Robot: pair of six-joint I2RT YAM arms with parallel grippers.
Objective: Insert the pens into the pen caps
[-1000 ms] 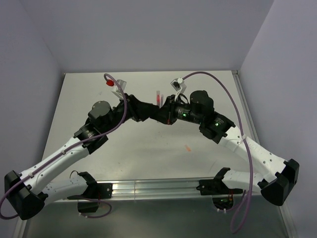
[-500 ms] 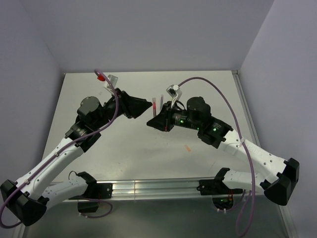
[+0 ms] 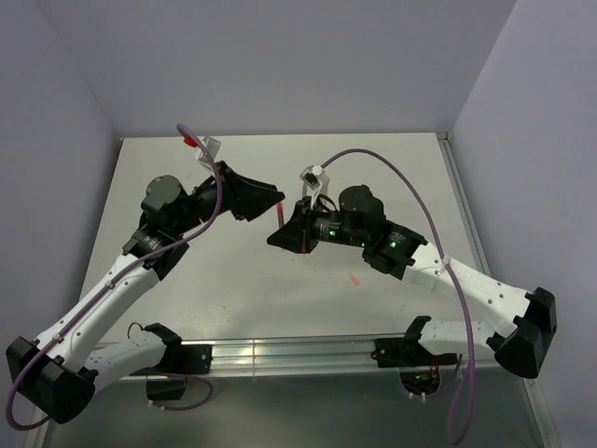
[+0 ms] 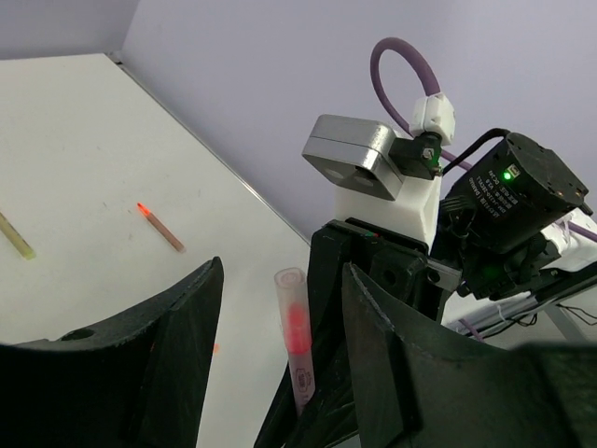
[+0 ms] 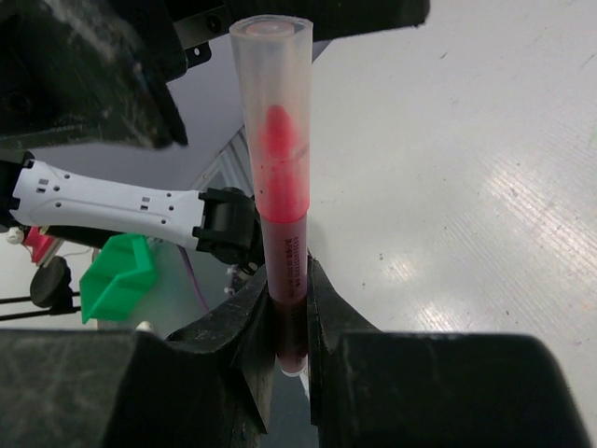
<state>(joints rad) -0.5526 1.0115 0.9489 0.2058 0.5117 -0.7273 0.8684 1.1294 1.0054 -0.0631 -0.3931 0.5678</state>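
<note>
Pink-red pen (image 5: pixel 287 271), pale translucent cap (image 5: pixel 270 84); orange-red pen (image 4: pixel 160 227); yellow pen (image 4: pixel 16 236)

The pink-red pen (image 5: pixel 280 233) has its lower end buried inside the right gripper (image 5: pixel 287 285), whose near parts are a dark blur in the right wrist view. From above, that gripper hides just the lower end of the pen. Left of the pink-red pen in the left wrist view, a yellow pen (image 4: pixel 16 235) is cut by the frame edge, and an orange-red pen (image 4: pixel 160 227) is soft-focused. From above it is a mere speck.
</note>
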